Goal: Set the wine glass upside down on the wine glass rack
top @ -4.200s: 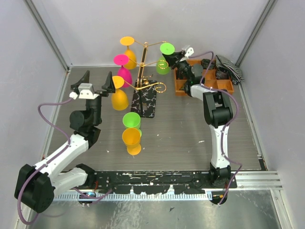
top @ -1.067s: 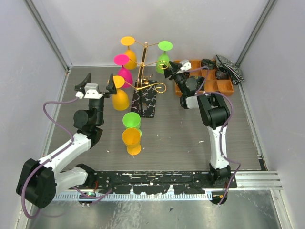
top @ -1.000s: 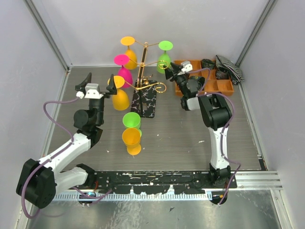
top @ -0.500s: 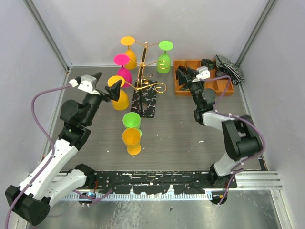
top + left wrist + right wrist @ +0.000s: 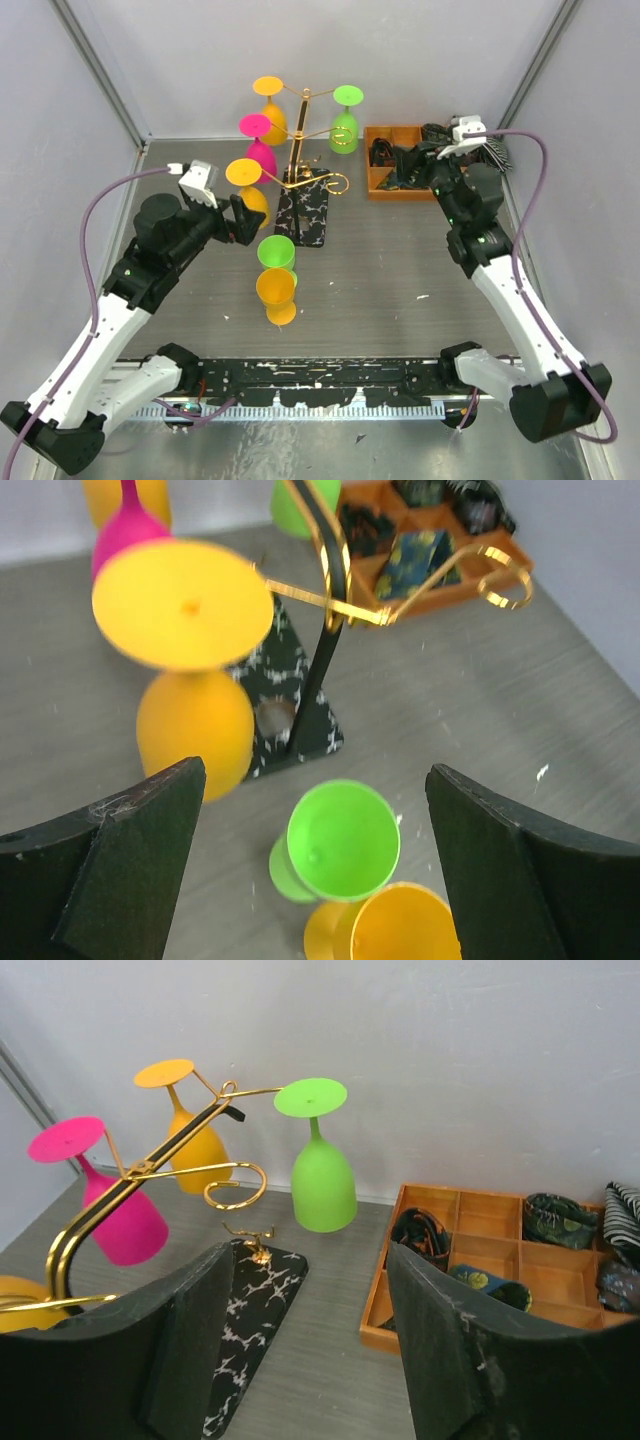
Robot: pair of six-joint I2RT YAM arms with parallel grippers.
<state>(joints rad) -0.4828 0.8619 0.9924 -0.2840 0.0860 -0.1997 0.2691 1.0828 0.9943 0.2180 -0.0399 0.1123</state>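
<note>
Wine glass (image 5: 322, 1170) in green hangs upside down on the far arm of the wine glass rack (image 5: 297, 150) — my right gripper (image 5: 308, 1255), spread and empty, has backed off, and my left gripper (image 5: 315, 780), spread too, has swung toward the upright glasses (image 5: 343, 840) on the table (image 5: 400, 270), likely next.
</note>
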